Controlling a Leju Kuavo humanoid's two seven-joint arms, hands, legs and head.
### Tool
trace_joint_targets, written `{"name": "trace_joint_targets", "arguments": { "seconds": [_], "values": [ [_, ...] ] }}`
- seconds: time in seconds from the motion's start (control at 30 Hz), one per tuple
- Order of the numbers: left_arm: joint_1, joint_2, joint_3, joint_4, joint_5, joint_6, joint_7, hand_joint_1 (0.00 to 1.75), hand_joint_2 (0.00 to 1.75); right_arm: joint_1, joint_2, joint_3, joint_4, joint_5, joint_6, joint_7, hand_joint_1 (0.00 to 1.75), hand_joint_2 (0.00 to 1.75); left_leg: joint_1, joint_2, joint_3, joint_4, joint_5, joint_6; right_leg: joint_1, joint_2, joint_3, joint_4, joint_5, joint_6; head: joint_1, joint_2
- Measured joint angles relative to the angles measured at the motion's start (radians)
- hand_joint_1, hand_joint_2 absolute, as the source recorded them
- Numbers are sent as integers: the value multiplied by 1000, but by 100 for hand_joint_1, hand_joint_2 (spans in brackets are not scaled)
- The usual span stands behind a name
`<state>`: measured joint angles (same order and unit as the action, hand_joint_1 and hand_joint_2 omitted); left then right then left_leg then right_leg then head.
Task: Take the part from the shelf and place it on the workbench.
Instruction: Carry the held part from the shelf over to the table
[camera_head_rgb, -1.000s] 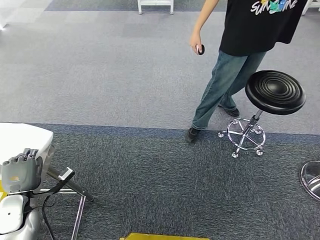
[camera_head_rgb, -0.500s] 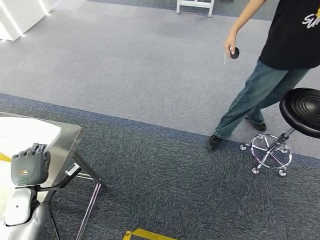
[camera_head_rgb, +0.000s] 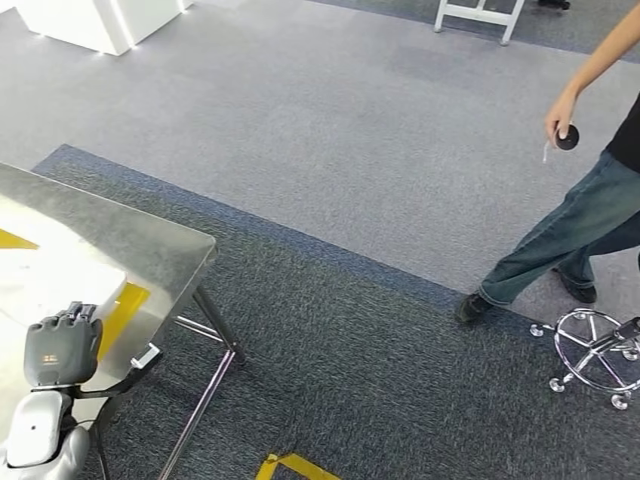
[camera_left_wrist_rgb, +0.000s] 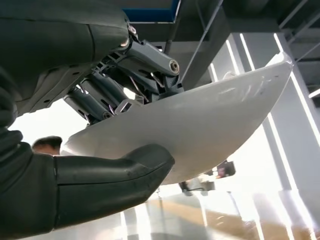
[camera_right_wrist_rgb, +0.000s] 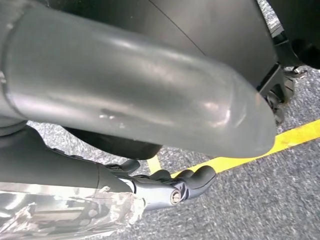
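1. Part (camera_left_wrist_rgb: 196, 130): white curved shell, pinched in the left hand (camera_head_rgb: 62, 345) between thumb and dark fingers, near the bench's (camera_head_rgb: 162, 255) front corner.
2. Right hand (camera_right_wrist_rgb: 166, 187): hangs low over carpet; fingers curled, nothing seen in them.
3. Risk: the smooth shell may slip from the shallow pinch, or clip the bench edge.
4. Views: the wrist view shows the grip; the head view shows the bench and a person (camera_head_rgb: 562, 115) nearby.

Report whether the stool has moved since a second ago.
No. Its chrome base sits just inside the dark carpet border as before; the whole view slid because the camera turned.
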<state>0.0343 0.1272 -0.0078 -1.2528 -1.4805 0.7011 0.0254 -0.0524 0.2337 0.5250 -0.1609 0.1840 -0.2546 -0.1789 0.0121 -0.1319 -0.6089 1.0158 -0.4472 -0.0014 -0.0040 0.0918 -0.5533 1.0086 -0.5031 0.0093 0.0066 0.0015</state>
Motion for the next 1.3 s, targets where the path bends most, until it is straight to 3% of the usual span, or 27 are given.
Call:
{"name": "trace_joint_targets", "arguments": {
  "seconds": [0.03,0.1,0.17,0.23,0.27,0.3,0.37,0.43,0.5,0.53,0.6,0.67,0.7,0.73,0.77,0.8,0.83,0.9,0.97,1.03,1.07,1.1,1.17,1.23,1.27,1.3],
  "values": [
    [10,0,9,-4,0,0,-2,175,175,0,2,-7,0,-2,-1,-4,0,0,0,4,-3,3,-2,-6,-1,-14,3,-4,2,-5,-1,0],
    [19,0,21,-11,0,0,-5,175,175,2,6,-17,-1,-4,-3,-7,0,0,-3,52,-25,49,-33,-13,-2,-45,9,-14,6,-15,-4,0],
    [19,-1,27,-15,0,0,-8,175,175,2,8,-23,-2,-4,-3,-11,0,0,-4,106,-80,163,-92,-20,2,-78,12,-16,5,-22,-7,0],
    [22,-2,30,-16,0,0,-13,175,175,3,9,-27,-1,-3,-2,-13,0,0,-1,121,-125,257,-122,-26,4,-110,13,-15,2,-25,-7,0],
    [24,-3,32,-16,0,0,-16,175,175,3,9,-29,-1,-1,0,-13,0,0,0,124,-124,259,-110,-28,4,-125,13,-15,0,-25,-7,0],
    [24,-3,35,-16,0,0,-18,175,175,3,10,-30,-1,0,2,-14,0,0,1,130,-103,222,-83,-29,4,-138,15,-15,-1,-24,-7,0],
    [20,-3,40,-16,0,0,-23,175,175,2,12,-32,-2,2,3,-25,0,0,-2,166,-29,92,-24,-27,6,-160,21,-14,-6,-18,-8,0],
    [11,-5,43,-16,0,0,-31,175,175,0,15,-34,-3,0,4,-44,0,0,-9,195,16,8,-7,-15,12,-180,25,-13,-13,-8,-8,0],
    [6,-6,45,-16,0,0,-36,175,175,-5,18,-34,-4,-1,8,-55,0,0,-14,185,18,-5,-12,1,15,-200,29,-13,-18,1,-9,0],
    [5,-7,45,-16,0,0,-37,175,175,-7,20,-34,-4,-1,11,-57,0,0,-12,175,18,-7,-11,6,14,-199,30,-11,-22,7,-9,0],
    [0,-8,46,-16,0,0,-38,175,175,-11,22,-34,-5,1,17,-58,0,0,-7,156,20,-12,-7,19,9,-159,13,31,-52,17,-6,0],
    [-8,-11,46,-16,0,0,-37,175,175,-12,24,-34,-5,4,22,-58,0,0,-5,136,20,-12,-5,27,6,-110,-48,158,-115,22,-2,0],
    [-9,-13,46,-15,0,0,-37,175,175,-14,24,-34,-5,4,23,-57,0,0,-5,126,19,-12,-4,29,5,-101,-83,228,-142,23,-1,0],
    [-10,-14,46,-15,0,0,-37,175,175,-16,24,-34,-5,5,24,-56,0,0,-5,114,19,-12,-4,29,5,-97,-111,277,-153,23,0,0],
    [-9,-15,46,-14,0,0,-37,175,175,-18,24,-34,-5,5,24,-55,0,0,-6,101,20,-12,-4,29,5,-96,-119,286,-143,22,0,0],
    [-9,-16,46,-14,0,0,-37,175,175,-19,24,-34,-5,5,25,-55,0,0,-6,88,22,-12,-4,29,5,-93,-110,256,-114,20,0,0],
    [-10,-18,45,-14,0,0,-37,175,175,-19,24,-34,-5,5,27,-53,0,0,-5,73,23,-11,-5,28,4,-82,-83,193,-72,17,0,0],
    [-11,-19,46,-14,0,0,-37,175,175,-16,24,-34,-5,5,31,-49,0,0,-6,46,22,-9,-5,22,-1,-33,-24,58,-13,9,-1,0],
    [-13,-21,46,-14,0,0,-38,175,175,-14,23,-34,-5,6,38,-42,0,0,-4,24,12,-8,-1,10,-3,-4,3,-1,-3,5,-1,0],
    [-12,-21,46,-13,0,0,-39,175,175,-14,24,-34,-5,7,44,-34,0,0,2,5,5,-8,3,-4,-2,-24,9,-9,-1,-1,-1,0],
    [-11,-20,47,-13,0,0,-40,175,175,-14,25,-34,-5,7,47,-30,0,0,2,14,0,-2,-2,-10,-3,-36,12,-14,1,-7,-2,0],
    [-13,-20,47,-13,0,0,-41,175,175,-14,26,-34,-5,7,49,-26,0,0,1,34,-11,20,-18,-14,-4,-50,15,-19,4,-13,-6,0],
    [-19,-20,48,-12,0,0,-41,175,175,-13,27,-35,-5,7,53,-15,0,0,-1,93,-59,122,-75,-22,-3,-78,18,-24,5,-22,-12,0],
    [-22,-21,48,-10,0,0,-42,175,175,-12,27,-35,-5,6,54,-3,0,0,3,119,-117,241,-120,-28,-1,-106,19,-24,2,-25,-13,0],
    [-21,-21,49,-8,0,0,-42,175,175,-12,27,-35,-4,5,55,3,0,0,5,123,-128,264,-118,-30,0,-119,20,-24,0,-25,-14,0],
    [-20,-20,49,-7,0,-1,-43,175,175,-12,27,-35,-4,5,54,9,0,0,6,127,-119,248,-98,-31,1,-131,22,-23,-3,-24,-14,0]
  ]
}}
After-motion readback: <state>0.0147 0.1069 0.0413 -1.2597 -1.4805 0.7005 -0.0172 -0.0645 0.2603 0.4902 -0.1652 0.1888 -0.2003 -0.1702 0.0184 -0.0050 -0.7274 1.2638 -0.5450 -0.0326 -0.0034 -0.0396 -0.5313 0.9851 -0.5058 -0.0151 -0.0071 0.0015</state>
